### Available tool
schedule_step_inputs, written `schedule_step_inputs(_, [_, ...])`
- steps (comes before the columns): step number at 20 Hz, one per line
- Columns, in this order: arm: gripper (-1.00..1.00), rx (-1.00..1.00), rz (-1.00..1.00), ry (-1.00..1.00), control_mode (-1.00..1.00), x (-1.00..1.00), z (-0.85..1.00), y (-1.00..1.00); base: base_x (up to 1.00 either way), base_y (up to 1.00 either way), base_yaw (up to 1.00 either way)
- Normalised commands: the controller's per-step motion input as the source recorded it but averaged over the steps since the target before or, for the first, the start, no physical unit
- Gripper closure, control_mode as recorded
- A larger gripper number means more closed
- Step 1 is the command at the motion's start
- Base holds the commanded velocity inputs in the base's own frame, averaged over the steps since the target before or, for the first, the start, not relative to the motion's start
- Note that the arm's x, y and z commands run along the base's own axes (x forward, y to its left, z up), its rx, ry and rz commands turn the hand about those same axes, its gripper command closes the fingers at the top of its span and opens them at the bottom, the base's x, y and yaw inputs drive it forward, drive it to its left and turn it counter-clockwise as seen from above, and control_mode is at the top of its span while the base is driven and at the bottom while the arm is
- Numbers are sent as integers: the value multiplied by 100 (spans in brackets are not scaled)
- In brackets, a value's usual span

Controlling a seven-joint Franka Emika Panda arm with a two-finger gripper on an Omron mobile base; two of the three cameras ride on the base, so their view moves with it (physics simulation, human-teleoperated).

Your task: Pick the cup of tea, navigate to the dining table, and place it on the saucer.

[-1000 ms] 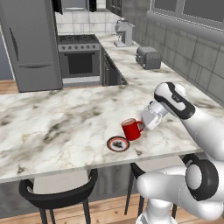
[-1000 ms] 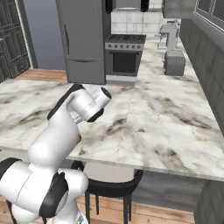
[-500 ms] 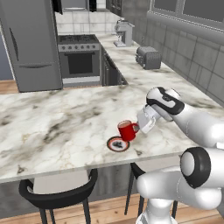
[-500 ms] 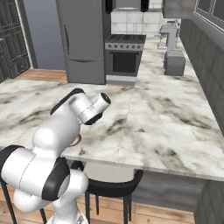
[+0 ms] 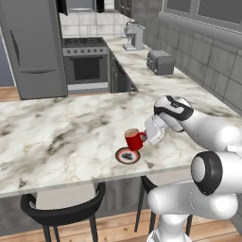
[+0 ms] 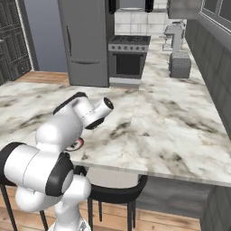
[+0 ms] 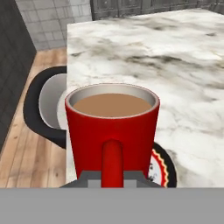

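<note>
The pincer (image 5: 150, 134) is closed on the handle side of the cup (image 5: 134, 139), which it holds upright above the bench (image 5: 61, 137). From the hand camera the cup (image 7: 112, 131) shows its red wall and handle facing the lens, with brown tea level inside a pale lining. The cup sits just above and slightly behind the saucer (image 5: 128, 155); whether its base touches the dish cannot be told. The saucer lies flat on the marble near the front edge of the bench, white in the centre with a dark mark and a reddish rim, and part of that rim (image 7: 161, 165) shows to the lower right of the cup in the hand camera. In the right base view a sliver of the saucer (image 6: 76, 144) shows beside the arm. A black stool (image 5: 64, 208) stands under the front edge of the bench. Farther back, a toaster (image 5: 159, 62) and a coffee machine (image 5: 133, 36) stand on the kitchen counter, next to an oven (image 5: 86, 66) and a grey fridge (image 5: 32, 49).
</note>
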Motion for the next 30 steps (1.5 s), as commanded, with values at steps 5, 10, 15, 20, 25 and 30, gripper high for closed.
schedule_step_inputs(5, [100,0,0,-2,-100,1,-17,10,0,0,0])
schedule_step_inputs(10, [100,0,1,0,-100,2,-31,2,0,0,0])
schedule_step_inputs(15, [100,0,2,0,-100,21,-28,0,0,0,0])
schedule_step_inputs(20, [100,0,2,0,-100,36,-9,7,0,0,0])
schedule_step_inputs(25, [100,0,5,0,-100,6,-18,20,0,0,0])
schedule_step_inputs(30, [100,0,6,0,-100,4,-24,25,0,0,0])
